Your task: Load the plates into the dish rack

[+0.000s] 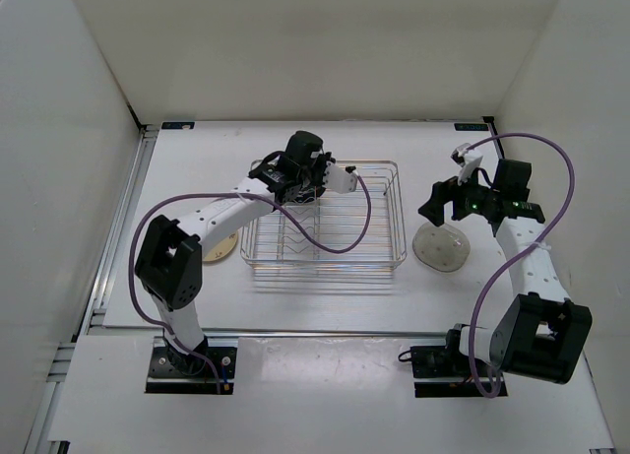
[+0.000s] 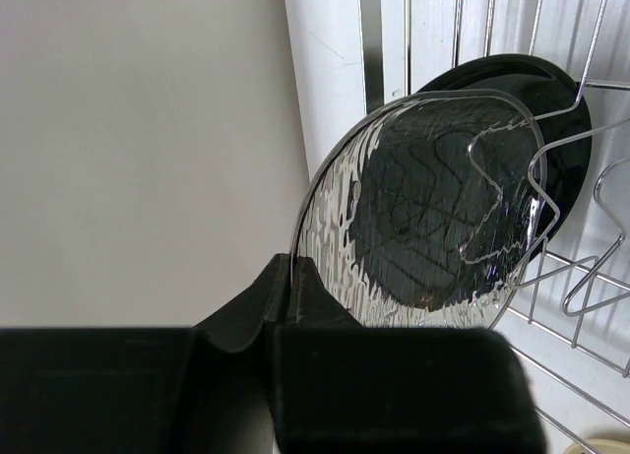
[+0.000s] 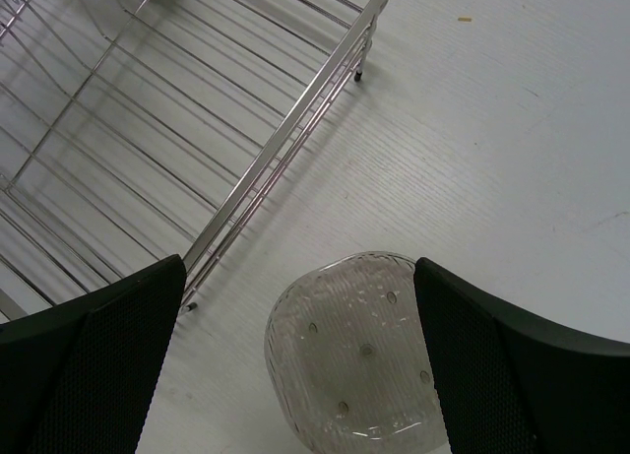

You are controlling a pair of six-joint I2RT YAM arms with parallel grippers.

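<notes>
- The left arm (image 1: 221,216) stretches forward and inward, putting the left gripper (image 2: 290,291) over the far-left corner of the dish rack (image 1: 402,218)
- The left gripper is clamped on the rim of a clear ribbed plate (image 2: 413,218), which stands on edge among the wire dividers
- A black plate (image 2: 566,129) stands just behind it in the rack
- The right arm (image 1: 532,257) bends inward; the right gripper (image 3: 295,277) hangs spread wide, grasping nothing
- A second clear plate (image 3: 359,365) lies flat on the table (image 1: 325,296) below those fingers, just right of the rack
- A cream plate (image 1: 221,247) lies left of the rack, partly under the left arm
</notes>
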